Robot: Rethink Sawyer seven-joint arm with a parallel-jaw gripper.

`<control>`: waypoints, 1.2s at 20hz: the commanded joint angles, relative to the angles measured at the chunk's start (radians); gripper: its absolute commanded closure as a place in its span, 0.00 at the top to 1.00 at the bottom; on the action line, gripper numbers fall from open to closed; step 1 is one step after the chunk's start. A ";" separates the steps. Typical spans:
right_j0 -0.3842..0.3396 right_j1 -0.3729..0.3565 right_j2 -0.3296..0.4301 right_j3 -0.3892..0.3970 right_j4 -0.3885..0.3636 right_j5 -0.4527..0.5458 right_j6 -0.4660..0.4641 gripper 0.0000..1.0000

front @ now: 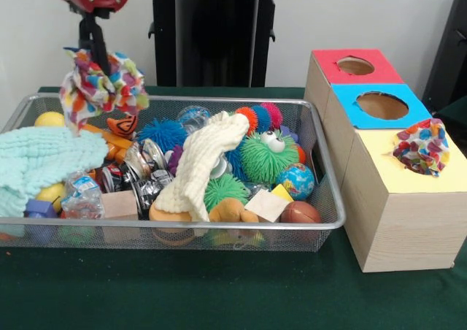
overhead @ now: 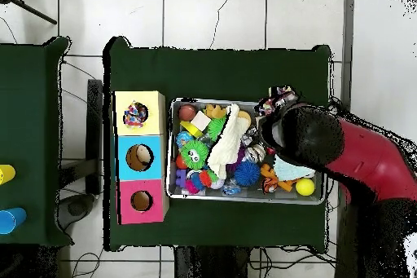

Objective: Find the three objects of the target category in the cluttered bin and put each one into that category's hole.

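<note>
Gripper [front: 93,44] hangs over the bin's [front: 321,220] left end in the front view, jaws closed on a multicoloured cloth [front: 98,89] that dangles clear above the clutter. The cloth is bunched with no clear long axis, drooping straight down from the pinch point.

Key relation: the yellow box [front: 408,213] sits outside the bin's opposite end, well apart from the held cloth, so the carry likely has to cross the whole bin length sideways. A matching cloth [front: 422,146] already sits stuffed in the yellow box's hole, partly sticking out. That suggests cloths are the target and this is probably the second one. The blue box [front: 350,104] and red box [front: 325,66] holes look empty.

In the bin are a cream cloth [front: 201,166] draped across the middle and a mint cloth [front: 44,162] at the left end; either could be the third.

Front view shows the lift height and the grip. Overhead view hides the jaws under the arm [overhead: 358,165], with only a bit of cloth [overhead: 277,99] peeking past the bin's edge. But it shows the boxes in a straight row along the bin's short side on the green desk [overhead: 220,67], yellow at one end.
</note>
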 commanded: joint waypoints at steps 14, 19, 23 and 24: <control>0.360 0.040 -0.172 0.014 0.166 0.116 0.374 0.00; 0.450 0.059 -0.231 0.015 0.258 0.115 0.465 0.00; 0.534 0.092 -0.288 0.003 0.333 0.122 0.577 0.00; 0.550 0.101 -0.299 -0.004 0.344 0.127 0.590 0.00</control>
